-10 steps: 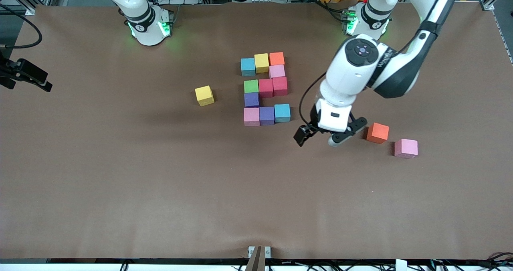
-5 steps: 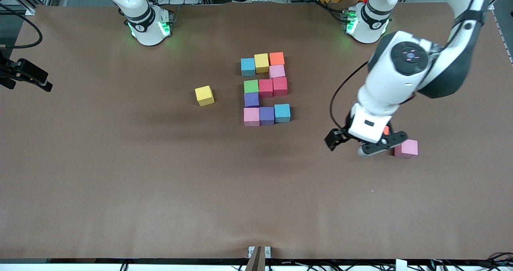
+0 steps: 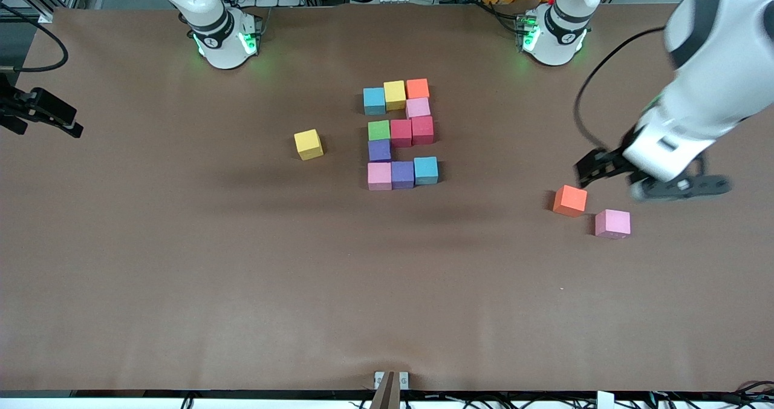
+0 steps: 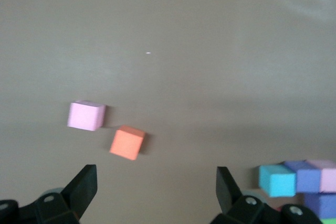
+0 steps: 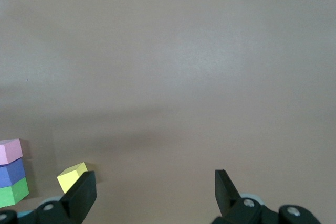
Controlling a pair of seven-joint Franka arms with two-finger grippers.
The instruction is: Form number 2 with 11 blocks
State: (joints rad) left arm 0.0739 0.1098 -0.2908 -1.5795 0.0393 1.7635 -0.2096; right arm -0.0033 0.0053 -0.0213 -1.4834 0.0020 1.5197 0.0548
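1. Number 2 (image 3: 399, 135) lies on the middle of the brown table (image 3: 181, 276): eleven touching coloured cubes, a blue, yellow and orange row farthest from the front camera, a pink, purple and blue row nearest it.
2. Three blocks lie loose: a yellow cube (image 3: 308, 144) beside the digit toward the right arm's end, and an orange cube (image 3: 570, 200) with a pink cube (image 3: 612, 224) just beside it toward the left arm's end.
3. The left gripper (image 3: 653, 179) hangs in the air over bare table near the orange cube, fingers (image 4: 84, 184) spread wide, holding nothing.
4. The right gripper (image 5: 152, 192) shows at the left edge of the front view, fingers (image 5: 227, 184) spread and empty; that arm waits.
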